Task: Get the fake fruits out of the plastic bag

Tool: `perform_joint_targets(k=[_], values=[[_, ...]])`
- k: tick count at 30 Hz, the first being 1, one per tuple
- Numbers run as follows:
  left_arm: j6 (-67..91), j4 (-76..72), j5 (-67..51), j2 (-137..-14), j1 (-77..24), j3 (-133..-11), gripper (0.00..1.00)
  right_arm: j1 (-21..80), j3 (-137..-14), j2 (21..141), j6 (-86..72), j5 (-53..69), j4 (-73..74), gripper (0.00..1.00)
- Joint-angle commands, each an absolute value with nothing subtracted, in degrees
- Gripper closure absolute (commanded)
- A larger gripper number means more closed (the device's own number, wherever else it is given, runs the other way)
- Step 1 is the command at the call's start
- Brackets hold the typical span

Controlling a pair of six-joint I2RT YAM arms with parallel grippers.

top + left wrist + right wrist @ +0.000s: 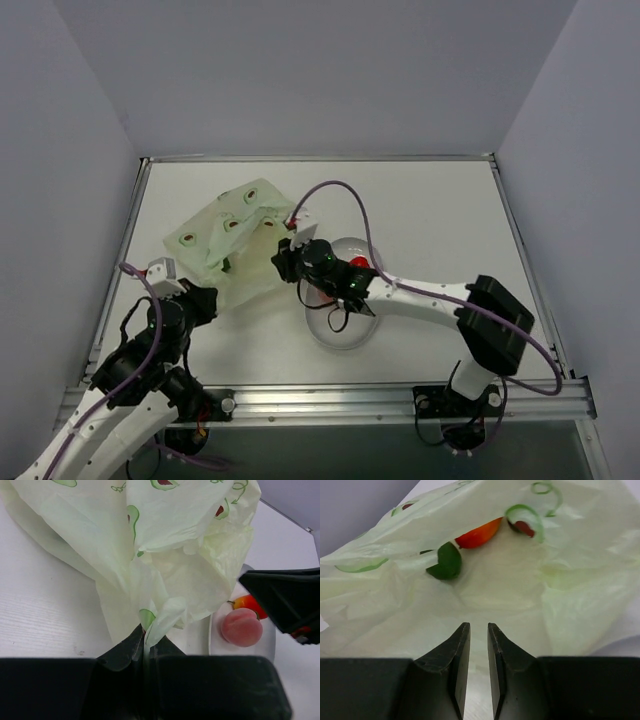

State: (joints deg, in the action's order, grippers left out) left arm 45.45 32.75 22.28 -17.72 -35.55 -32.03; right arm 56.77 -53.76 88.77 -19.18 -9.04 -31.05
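Left gripper (145, 639) pinches plastic bag (175, 545) edge; right gripper (478, 628) at mouth.

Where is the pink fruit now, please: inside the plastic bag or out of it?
Out. The pink fruit lies uncovered in the clear dish, beside the plastic bag, as the left wrist view shows.

No writing is readable, even on the plastic bag (232, 238).

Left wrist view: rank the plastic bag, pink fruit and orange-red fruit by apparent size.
1. plastic bag, filling most of the frame.
2. pink fruit.
3. orange-red fruit, but the right arm hides part of it, so its rank is unsure.
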Motion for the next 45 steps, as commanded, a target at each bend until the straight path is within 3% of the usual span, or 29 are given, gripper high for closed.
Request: perform_joint_targets(k=[1, 8, 11, 15, 18, 22, 29, 32, 33, 34, 37, 40, 45], values=[[44.5, 26.6, 21.3, -20.7, -35.5, -35.0, 0.98, 57.5, -60.0, 97.7, -16.4, -4.6, -34.8, 0.83], [43.7, 23.6, 20.3, -23.0, -35.5, -37.3, 0.97, 54.8, -75.8, 114.0, -17.0, -7.0, -36.0, 0.76], [44.5, 24.5, 19.3, -21.8, -35.5, -37.5, 0.97, 53.6, -82.1, 120.1, -17.7, -10.1, -36.9, 0.6], [46.6, 26.4, 16.4, -20.7, -35.6, -37.9, 0.98, 53.0, -88.8, 127.9, -19.8, -12.9, -37.3, 0.26], [47.2, 29.3, 14.8, -20.1, -35.6, -39.3, 0.98, 53.0, -92.4, 130.8, -22.1, -15.4, -37.4, 0.1], [48.8, 34.5, 13.3, -17.4, -35.6, -41.4, 0.98, 53.2, -95.9, 134.3, -25.2, -15.8, -37.2, 0.03], [52.3, 42.5, 15.5, -12.9, -35.6, -38.5, 0.97, 54.8, -100.5, 139.6, -27.3, -11.7, -41.4, 0.01], [50.6, 41.3, 17.8, -15.2, -35.6, -38.6, 0.84, 55.1, -105.4, 143.4, -26.9, -9.0, -41.5, 0.01], [49.7, 41.0, 20.0, -16.2, -35.5, -39.5, 0.74, 55.2, -106.4, 145.0, -27.2, -7.9, -41.4, 0.01], [47.2, 40.7, 21.7, -18.6, -35.6, -41.8, 0.49, 55.2, -107.7, 145.4, -27.4, -7.7, -40.9, 0.03], [41.7, 39.7, 27.6, -25.3, -35.5, -46.3, 0.23, 55.5, -102.2, 140.9, -27.2, -8.3, -43.0, 0.11], [38.8, 38.4, 30.1, -31.8, -35.5, -51.3, 0.21, 55.5, -87.2, 130.6, -25.4, -7.8, -49.4, 0.11], [39.1, 36.9, 35.4, -36.3, -33.2, -52.4, 0.19, 55.9, -73.2, 117.1, -22.9, -5.9, -43.9, 0.1]])
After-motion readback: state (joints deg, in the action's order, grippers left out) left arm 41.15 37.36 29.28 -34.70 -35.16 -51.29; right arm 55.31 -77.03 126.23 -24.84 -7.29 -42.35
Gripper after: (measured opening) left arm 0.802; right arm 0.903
